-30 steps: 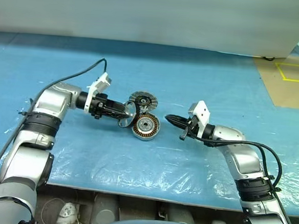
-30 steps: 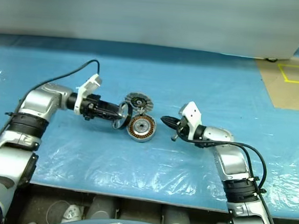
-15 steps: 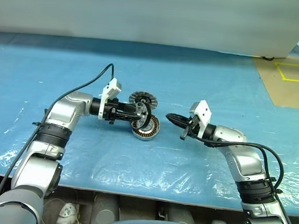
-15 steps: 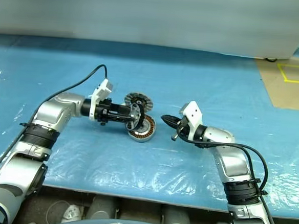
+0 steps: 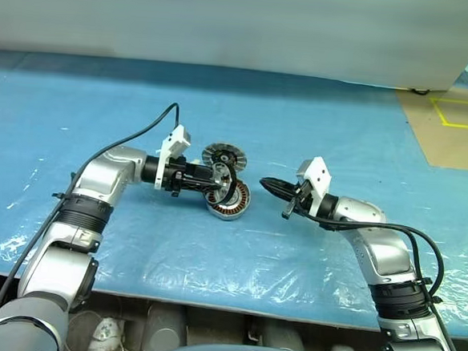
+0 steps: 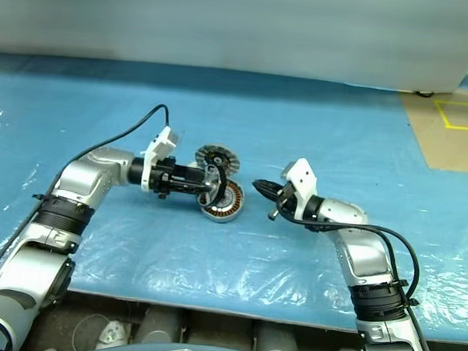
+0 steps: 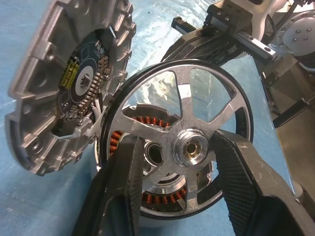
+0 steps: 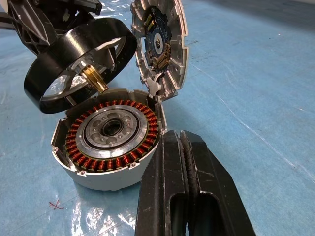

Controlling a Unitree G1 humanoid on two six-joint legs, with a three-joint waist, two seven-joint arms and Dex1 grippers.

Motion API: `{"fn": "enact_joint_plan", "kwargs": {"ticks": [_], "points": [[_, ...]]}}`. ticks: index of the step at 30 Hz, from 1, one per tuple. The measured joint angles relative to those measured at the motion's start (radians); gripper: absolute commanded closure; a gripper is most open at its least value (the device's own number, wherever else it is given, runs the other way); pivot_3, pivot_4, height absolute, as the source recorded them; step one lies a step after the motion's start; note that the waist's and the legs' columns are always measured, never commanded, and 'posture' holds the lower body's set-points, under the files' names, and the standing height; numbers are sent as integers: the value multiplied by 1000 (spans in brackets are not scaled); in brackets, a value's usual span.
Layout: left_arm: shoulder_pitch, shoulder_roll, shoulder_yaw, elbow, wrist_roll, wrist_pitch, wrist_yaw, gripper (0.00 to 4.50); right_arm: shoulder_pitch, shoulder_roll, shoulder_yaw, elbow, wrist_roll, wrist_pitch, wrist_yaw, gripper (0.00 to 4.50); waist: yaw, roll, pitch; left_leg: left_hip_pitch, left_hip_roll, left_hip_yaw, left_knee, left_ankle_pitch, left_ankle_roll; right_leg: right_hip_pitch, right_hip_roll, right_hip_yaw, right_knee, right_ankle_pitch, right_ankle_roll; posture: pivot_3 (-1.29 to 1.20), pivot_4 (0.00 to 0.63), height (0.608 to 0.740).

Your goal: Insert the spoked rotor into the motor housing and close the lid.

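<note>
The motor housing (image 8: 110, 130), a silver cup with copper windings, sits on the blue sheet mid-table (image 5: 233, 204). The lid (image 5: 222, 155) stands on edge at its far rim, dark finned face (image 8: 160, 44) toward the cup. My left gripper (image 5: 222, 183) holds the spoked rotor (image 7: 189, 150), fingers (image 7: 123, 191) clamping its hub spokes. The rotor (image 8: 78, 64) hangs tilted just over the housing's left side, brass shaft pointing down. My right gripper (image 5: 267, 184) is shut on nothing, hovering right of the housing, fingertips (image 8: 182, 196) near its rim.
A wrinkled clear film covers the blue table (image 5: 212, 262), whose front edge runs close to me. A black cable (image 5: 141, 129) arcs from the left wrist. A beige patch with yellow tape (image 5: 463, 115) lies at the table's far right.
My left arm has swung right, carrying the rotor from left of the housing to just over it. The right arm has stayed where it was.
</note>
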Motion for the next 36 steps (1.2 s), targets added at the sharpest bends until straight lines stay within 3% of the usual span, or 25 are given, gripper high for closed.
{"fn": "enact_joint_plan", "kwargs": {"ticks": [14, 21, 27, 30, 36], "points": [[20, -5, -32, -1, 5, -15, 6, 2690, 0, 0, 1, 0, -1, -1, -3, 4500, 0, 0, 0, 0, 0, 0, 0, 0, 0, 0, 0, 0, 1, 0, 0, 0, 150, 740], [18, -3, -63, 10, 37, -34, 31, 376, 0, 0, 2, 0, -4, -9, -5, 4500, 0, 0, 0, 0, 0, 0, 2, 0, 0, 0, 0, 0, 2, 0, 0, 0, 150, 740], [-4, -2, -64, 24, 53, -44, 56, 376, 0, 0, 3, 2, -5, -11, -5, 4500, 0, 0, 0, 0, 0, 0, 3, 0, 0, 0, 0, 0, 3, 0, 0, 0, 150, 740], [-11, -7, -49, 23, 34, -29, 69, 977, 0, 0, 3, 4, -9, -13, -5, 4500, 0, 0, 0, 0, 0, 0, 3, 0, 0, 0, 0, 1, 3, 0, 0, 0, 150, 740], [2, -34, -22, -32, -7, -7, 94, 3008, -4, 13, 11, 27, -20, -23, -9, 4500, -1, 0, 0, 0, 0, 0, 3, 0, 0, 0, 0, 1, 3, 0, 0, 0, 150, 740]]}}
